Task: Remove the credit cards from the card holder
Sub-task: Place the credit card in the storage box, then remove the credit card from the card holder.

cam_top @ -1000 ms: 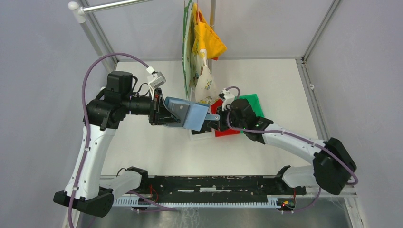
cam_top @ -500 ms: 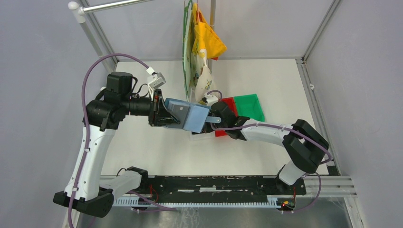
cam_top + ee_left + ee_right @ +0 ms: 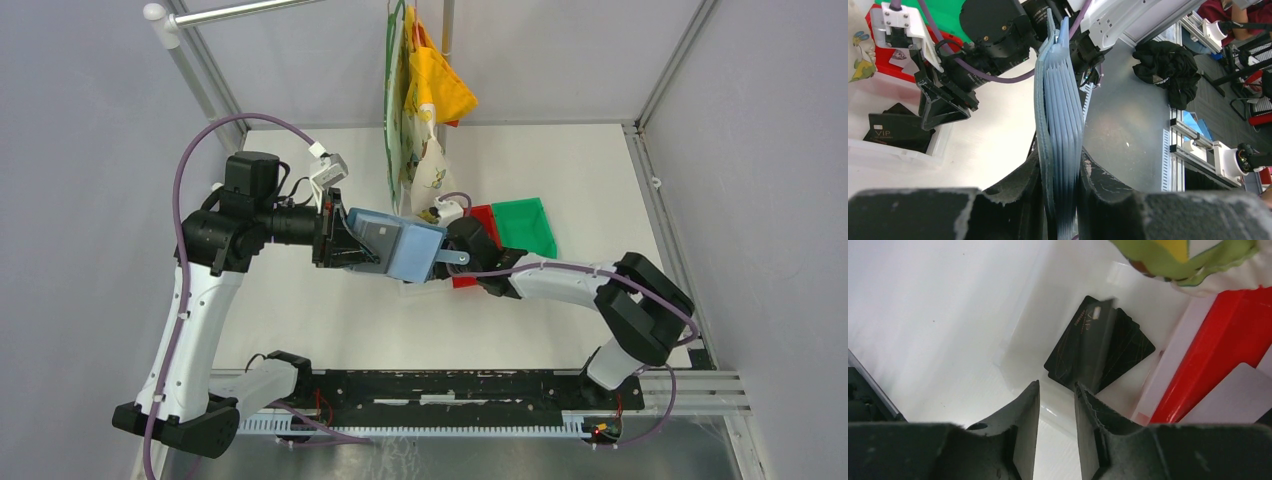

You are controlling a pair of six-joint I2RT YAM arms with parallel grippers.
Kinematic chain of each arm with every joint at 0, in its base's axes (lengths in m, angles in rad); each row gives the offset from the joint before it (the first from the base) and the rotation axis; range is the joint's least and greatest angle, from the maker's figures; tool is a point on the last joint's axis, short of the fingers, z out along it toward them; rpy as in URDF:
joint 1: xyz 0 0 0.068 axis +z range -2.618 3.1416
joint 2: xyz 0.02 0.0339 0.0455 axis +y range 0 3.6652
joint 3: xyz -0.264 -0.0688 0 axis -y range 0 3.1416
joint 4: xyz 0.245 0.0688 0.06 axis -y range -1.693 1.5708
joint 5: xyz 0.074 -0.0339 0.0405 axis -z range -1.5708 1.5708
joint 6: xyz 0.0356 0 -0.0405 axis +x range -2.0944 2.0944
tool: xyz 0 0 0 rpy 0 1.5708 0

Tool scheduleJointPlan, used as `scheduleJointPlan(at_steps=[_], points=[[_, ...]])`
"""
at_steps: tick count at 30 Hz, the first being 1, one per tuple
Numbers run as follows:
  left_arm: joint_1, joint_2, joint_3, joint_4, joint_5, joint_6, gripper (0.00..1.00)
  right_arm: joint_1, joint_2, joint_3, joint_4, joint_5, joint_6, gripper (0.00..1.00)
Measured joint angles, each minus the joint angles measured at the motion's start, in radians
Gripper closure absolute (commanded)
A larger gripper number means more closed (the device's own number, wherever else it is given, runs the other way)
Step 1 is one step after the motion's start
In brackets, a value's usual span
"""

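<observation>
movement since a second ago lies all with the right arm: its elbow has drawn in leftward, away from the near edge and its wrist has swung left, over the white bin [image 3: 1013,335]. the left arm has not shifted. the right gripper [image 3: 1055,390], shut until just now, shows its jaws a little apart with nothing between them. a blurred black card [image 3: 1098,340] sits tilted just beyond its fingertips, above the black credit cards [image 3: 1130,347] lying in that bin. a pale card [image 3: 1243,395] lies in the red bin [image 3: 1220,335] just to the right. the left arm reaches rightward from a raised elbow, its forearm about level. the left gripper [image 3: 1060,172] is clamped on the teal-blue card holder [image 3: 1058,115], holding it on edge in the air above the table [image 3: 330,310]. its tab [image 3: 452,257] points toward the right wrist.
</observation>
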Motion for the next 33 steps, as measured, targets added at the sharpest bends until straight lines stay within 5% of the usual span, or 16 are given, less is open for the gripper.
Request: scheduleJointPlan(at_steps=[9, 21, 33], points=[[0.000, 0.000, 0.000, 0.002, 0.020, -0.001, 0.98, 0.000, -0.202, -0.025, -0.007, 0.031, -0.016, 0.39], [0.000, 0.000, -0.002, 0.005, 0.053, -0.001, 0.98, -0.117, -0.713, -0.013, -0.155, -0.003, -0.061, 0.02], [0.000, -0.002, -0.034, 0.011, 0.064, -0.001, 0.97, -0.147, -0.713, 0.025, -0.013, -0.437, 0.090, 0.02]])
